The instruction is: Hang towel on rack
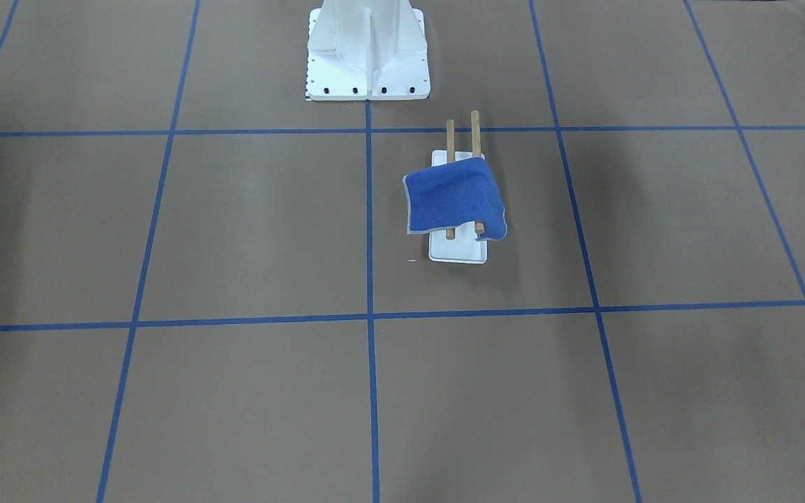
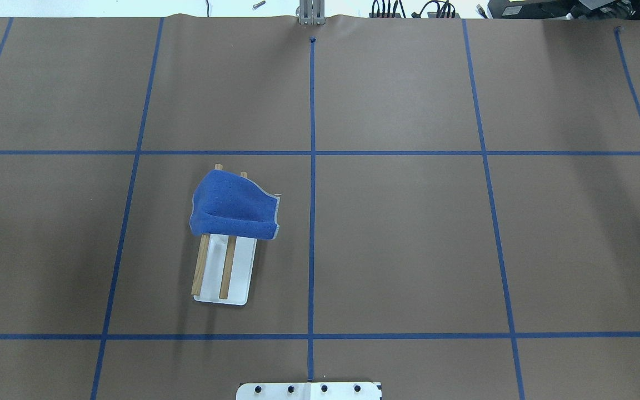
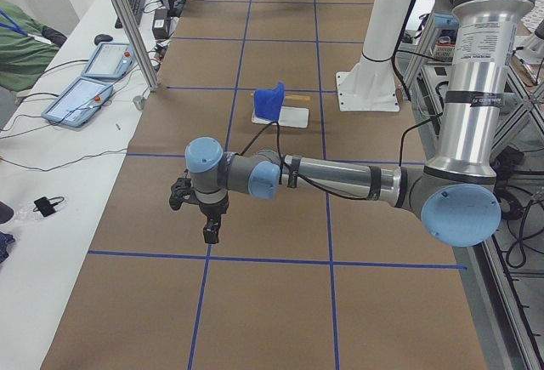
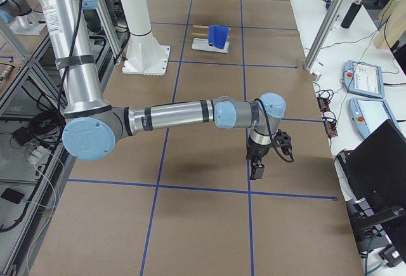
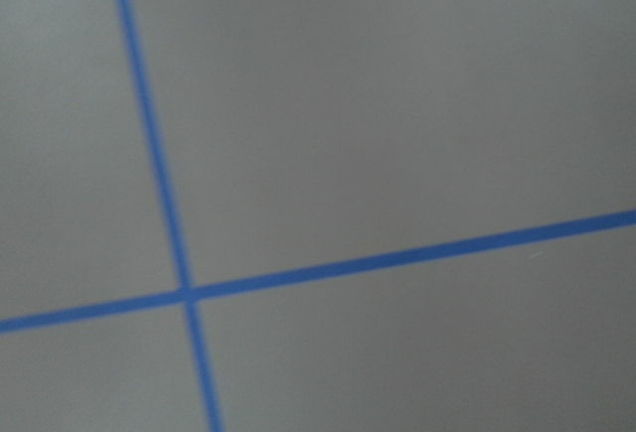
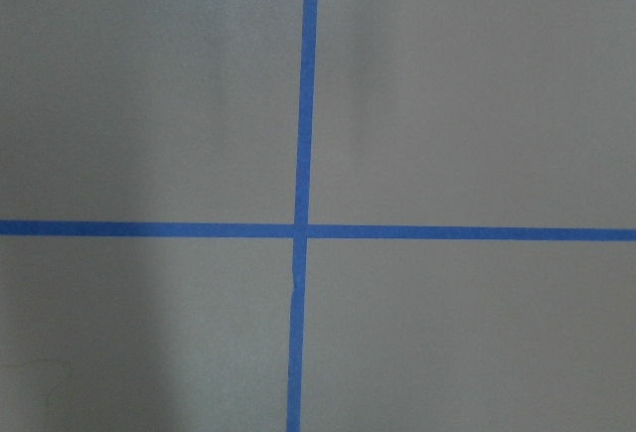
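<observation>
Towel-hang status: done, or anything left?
Done, by the look of it: the towel lies draped across both dowels of the rack, bunched toward the end farther from the robot, its edges hanging on both sides. In hand: nothing; the left gripper and right gripper hang over the table, well away from the rack. Left: at most a tidy-up, since the towel sits off-centre.

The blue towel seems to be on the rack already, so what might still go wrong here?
1. The towel sits bunched at the end of the rack away from the robot, only the bar tips poking past it; a nudge might slide it off.
2. More cloth lies to one side, so its weight could drag it over.
3. The left claw and right claw hover over bare table far off, so nothing would catch it.
</observation>
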{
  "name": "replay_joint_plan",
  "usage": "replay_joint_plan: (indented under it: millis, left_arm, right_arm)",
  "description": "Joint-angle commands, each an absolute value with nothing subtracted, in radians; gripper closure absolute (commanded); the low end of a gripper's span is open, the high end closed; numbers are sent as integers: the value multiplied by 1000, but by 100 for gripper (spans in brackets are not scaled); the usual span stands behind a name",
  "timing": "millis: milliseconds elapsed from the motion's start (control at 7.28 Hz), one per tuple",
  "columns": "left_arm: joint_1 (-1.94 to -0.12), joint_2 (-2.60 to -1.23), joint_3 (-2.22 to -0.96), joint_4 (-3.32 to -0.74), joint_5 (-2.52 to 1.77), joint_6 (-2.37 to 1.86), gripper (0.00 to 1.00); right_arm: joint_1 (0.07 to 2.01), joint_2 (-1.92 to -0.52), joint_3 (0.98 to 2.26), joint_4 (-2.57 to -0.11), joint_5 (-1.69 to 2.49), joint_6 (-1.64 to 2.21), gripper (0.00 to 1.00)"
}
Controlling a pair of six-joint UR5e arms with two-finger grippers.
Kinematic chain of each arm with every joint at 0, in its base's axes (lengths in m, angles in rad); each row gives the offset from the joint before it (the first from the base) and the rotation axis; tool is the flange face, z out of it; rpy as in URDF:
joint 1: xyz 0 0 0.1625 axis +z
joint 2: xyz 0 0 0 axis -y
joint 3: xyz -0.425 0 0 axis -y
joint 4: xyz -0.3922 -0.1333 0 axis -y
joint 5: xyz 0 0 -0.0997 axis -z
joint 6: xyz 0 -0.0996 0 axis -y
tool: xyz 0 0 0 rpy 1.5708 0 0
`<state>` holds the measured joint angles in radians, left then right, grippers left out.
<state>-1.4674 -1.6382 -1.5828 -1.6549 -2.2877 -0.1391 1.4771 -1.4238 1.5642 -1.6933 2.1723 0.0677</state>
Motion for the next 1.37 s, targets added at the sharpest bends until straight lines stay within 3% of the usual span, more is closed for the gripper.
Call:
replay_joint_plan:
  millis: [0,550,1237]
  left_arm:
    - [-1552,-1579,-1588,-1660,-2391,-138,2]
    - [-1569,-1556,-1649,-1640,-2395,-138,2]
    - [-1562,-1536,-1644,-1618,-2385,-63,2]
  right_arm:
    - [1511,-1475,1604,-1692,2224,72,0]
    - [1513,-1492,1675,-1692,2230,63,0]
    - [1511,-1493,1675,-1692,2229,64,0]
